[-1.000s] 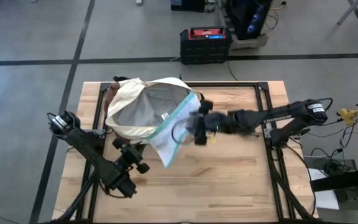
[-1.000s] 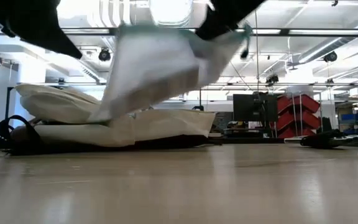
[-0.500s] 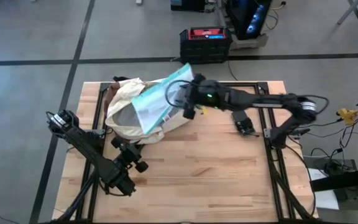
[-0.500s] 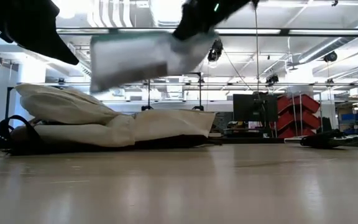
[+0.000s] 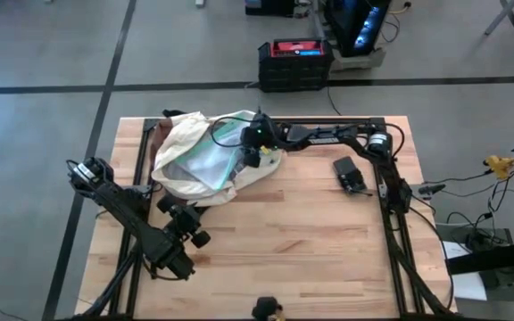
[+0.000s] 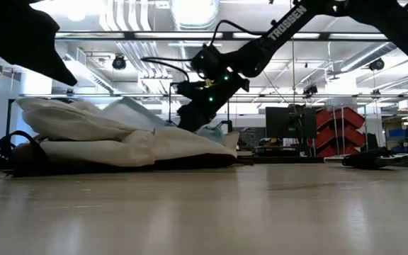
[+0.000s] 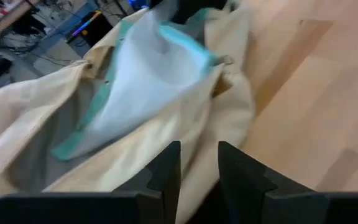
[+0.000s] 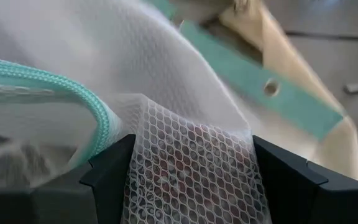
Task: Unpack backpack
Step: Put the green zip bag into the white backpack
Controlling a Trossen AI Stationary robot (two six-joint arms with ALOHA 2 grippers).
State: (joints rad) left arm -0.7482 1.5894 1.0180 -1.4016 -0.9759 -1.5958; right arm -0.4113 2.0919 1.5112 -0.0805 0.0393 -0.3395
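Right now the right pincer (image 5: 250,150) sits at the backpack (image 5: 186,169) mouth, jaws spread wide around the clear teal-edged pouch (image 5: 205,162); in the right wrist view its mesh fills the gap between the fingers (image 8: 107,180), so I judge it gripped. Pouch lies straight ahead of that pincer, half in the opening, long axis running into the bag. Left pincer (image 5: 186,234) waits just beside the bag's near edge, jaws slightly apart, holding nothing I can see. Right arm is the nearer one. Open table (image 5: 328,259) lies behind and beside the right pincer; a small dark object (image 5: 348,174) sits near its arm, so pull clear of that.
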